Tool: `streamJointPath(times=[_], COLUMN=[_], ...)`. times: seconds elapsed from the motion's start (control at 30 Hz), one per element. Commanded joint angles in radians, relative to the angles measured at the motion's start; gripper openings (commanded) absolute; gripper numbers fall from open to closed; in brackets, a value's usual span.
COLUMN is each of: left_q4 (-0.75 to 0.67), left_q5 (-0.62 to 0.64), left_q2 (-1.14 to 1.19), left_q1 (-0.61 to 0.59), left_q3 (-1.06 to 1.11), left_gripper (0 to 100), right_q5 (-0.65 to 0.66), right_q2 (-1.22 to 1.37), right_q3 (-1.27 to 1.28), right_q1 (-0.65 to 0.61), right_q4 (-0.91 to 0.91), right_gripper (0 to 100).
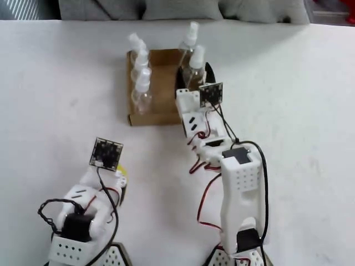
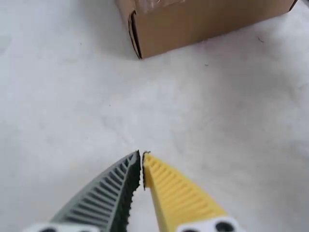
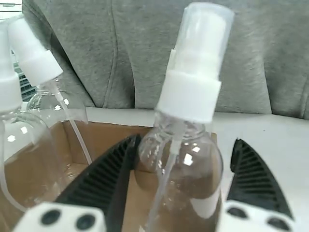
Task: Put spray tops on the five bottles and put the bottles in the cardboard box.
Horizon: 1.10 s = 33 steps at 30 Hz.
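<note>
Bench seen from above, read from left to right. The left gripper rests low over the white table, near the corner of the cardboard box but apart from it; its grey and yellow fingers are closed tip to tip with nothing between them. The cardboard box lies open at mid-table; a row of three bottles stands upright along its left side, each fitted with a white spray top. Two further capped bottles stand at the right side of the box, one behind the other. The right gripper is at this right side; its black fingers are spread apart on either side of the nearer bottle, with a clear gap showing between one finger and the glass; contact on the other side cannot be told. That bottle's spray top rises above the fingertips; grey fabric forms the background beyond the table edge.
</note>
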Motion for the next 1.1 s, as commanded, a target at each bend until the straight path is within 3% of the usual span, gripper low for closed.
streamJointPath(times=[0.0, 0.67, 1.07], left_q4=[-0.034, -0.034, -0.035], left_q5=[-0.009, -0.009, -0.009], left_q2=[-0.007, -0.007, -0.007], left_q1=[-0.012, -0.008, -0.007], left_q3=[-0.002, -0.002, -0.002], left_gripper=[2, 2, 2], right_q5=[0.003, -0.005, -0.002], right_q2=[-0.019, -0.222, -0.252], right_q3=[-0.003, 0.173, 0.18], right_q1=[-0.005, -0.068, -0.041], right_q4=[-0.007, -0.005, -0.005], right_gripper=[25.1, 25.2, 25.2])
